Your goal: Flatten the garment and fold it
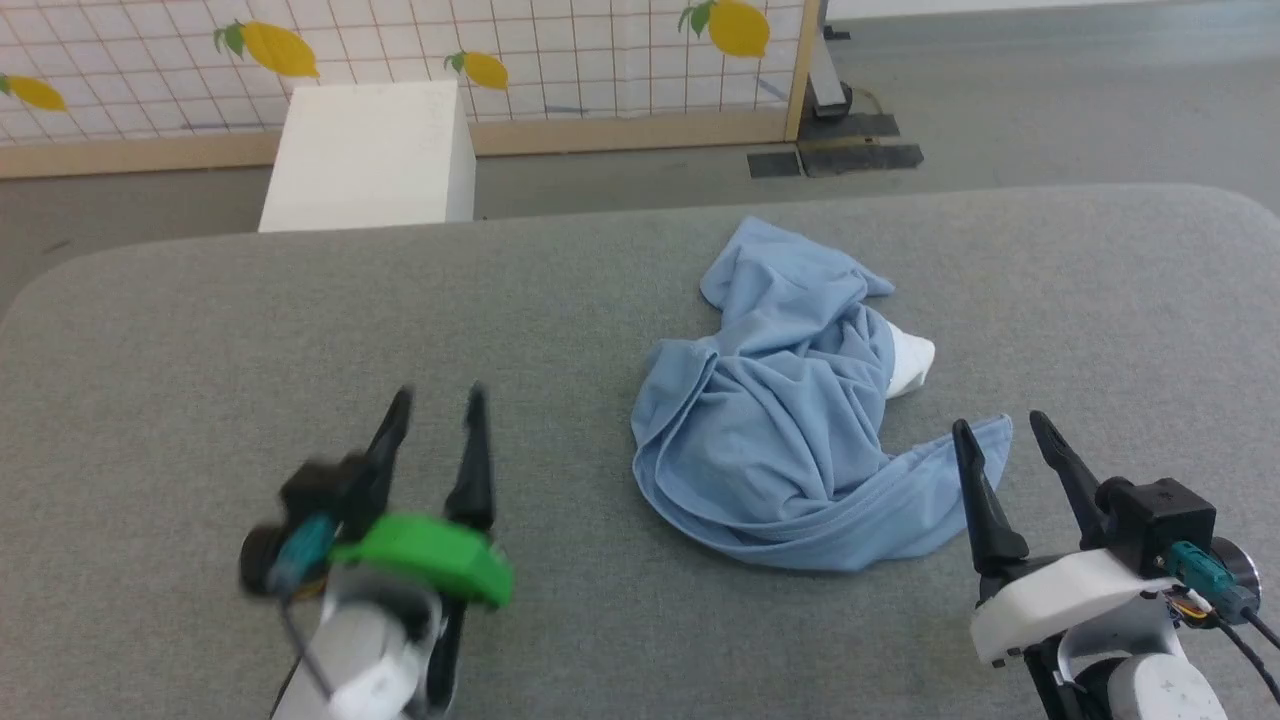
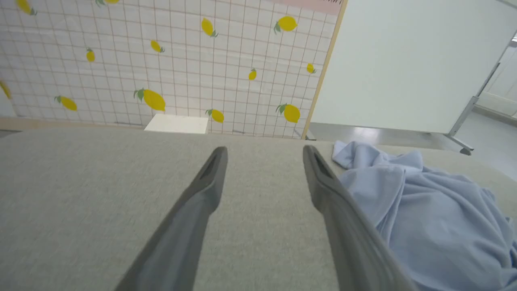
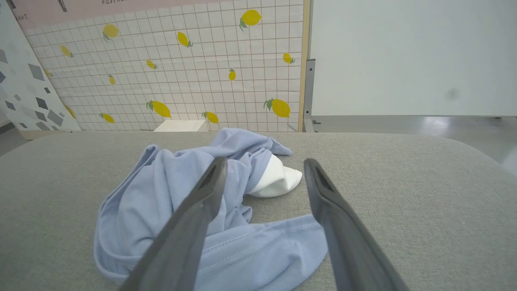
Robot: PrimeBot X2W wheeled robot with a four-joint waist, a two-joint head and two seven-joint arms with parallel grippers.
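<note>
Garment [image 1: 780, 440] lies crumpled on the bench [image 1: 200, 350] (white part [image 1: 912, 362] poking out): 0 folds made, flattening all ahead. Left end effector [image 1: 438, 392] and right end effector [image 1: 998, 420] gape wide, empty.

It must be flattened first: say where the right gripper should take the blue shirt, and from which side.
Grip the garment by its stitched hem flap, lying flat nearest the right gripper. Come low from the robot's side: that edge is free, the middle is bunched.

Brightly, evenly lit, with faint soft shadows. Motion-blurred at the left gripper [image 1: 440, 392] in head view; bowed at wrist-view edges.
</note>
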